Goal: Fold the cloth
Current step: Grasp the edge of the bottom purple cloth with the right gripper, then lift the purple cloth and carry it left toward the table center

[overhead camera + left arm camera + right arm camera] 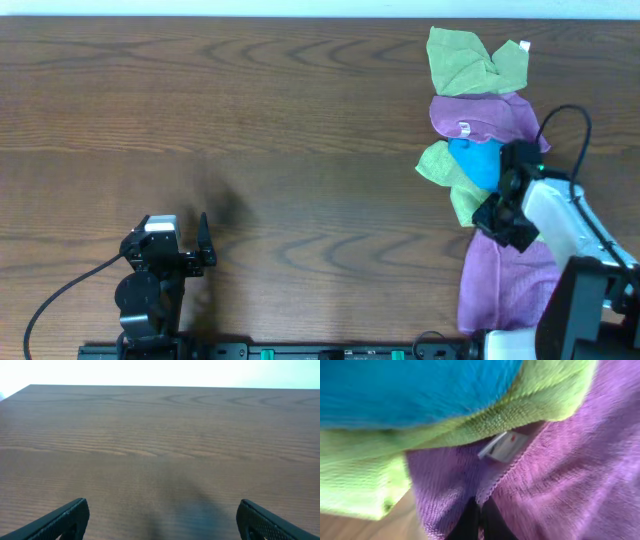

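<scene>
The mauve cloth (505, 285) lies stretched from my right gripper (503, 212) down to the near right table edge. In the right wrist view the black fingers (480, 519) are shut on a scalloped edge of this cloth (570, 475). My left gripper (172, 245) sits at the near left, open and empty, its two fingers wide apart over bare wood (162, 520).
A pile of cloths sits at the far right: two green cloths (470, 60) (445, 172), a purple cloth with a small white tag (485, 118) and a blue cloth (476, 160). Purple, blue and green (485, 420) fabric and a white tag (503, 446) fill the right wrist view.
</scene>
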`<action>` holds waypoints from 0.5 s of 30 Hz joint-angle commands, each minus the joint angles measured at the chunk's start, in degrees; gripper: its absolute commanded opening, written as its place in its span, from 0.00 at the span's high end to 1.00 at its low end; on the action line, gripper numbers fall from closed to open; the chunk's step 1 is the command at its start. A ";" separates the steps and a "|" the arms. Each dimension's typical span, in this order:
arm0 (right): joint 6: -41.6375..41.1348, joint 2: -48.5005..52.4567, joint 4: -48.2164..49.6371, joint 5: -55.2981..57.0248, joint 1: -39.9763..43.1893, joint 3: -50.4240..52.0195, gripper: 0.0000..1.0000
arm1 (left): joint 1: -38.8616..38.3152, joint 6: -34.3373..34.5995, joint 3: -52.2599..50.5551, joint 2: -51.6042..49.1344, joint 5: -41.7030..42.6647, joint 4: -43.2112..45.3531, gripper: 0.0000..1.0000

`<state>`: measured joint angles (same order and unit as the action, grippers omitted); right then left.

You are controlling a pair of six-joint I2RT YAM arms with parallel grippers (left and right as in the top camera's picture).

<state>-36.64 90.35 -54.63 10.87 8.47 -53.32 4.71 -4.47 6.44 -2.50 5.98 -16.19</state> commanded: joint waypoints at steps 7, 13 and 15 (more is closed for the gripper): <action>6.91 -7.32 -13.51 -0.33 0.15 -24.65 0.99 | -0.24 0.42 -1.31 0.28 -0.39 -0.63 0.04; 14.80 -10.73 -16.33 -8.79 -3.87 -39.28 0.99 | -0.24 0.42 -1.31 0.28 -0.39 -0.66 0.05; 16.20 -11.52 -16.28 -11.80 -6.51 -43.67 0.99 | -0.24 0.42 -1.31 0.28 -0.39 -0.63 0.05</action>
<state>-25.26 80.55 -70.87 5.10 4.95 -92.07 4.71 -4.47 6.44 -2.50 5.98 -16.19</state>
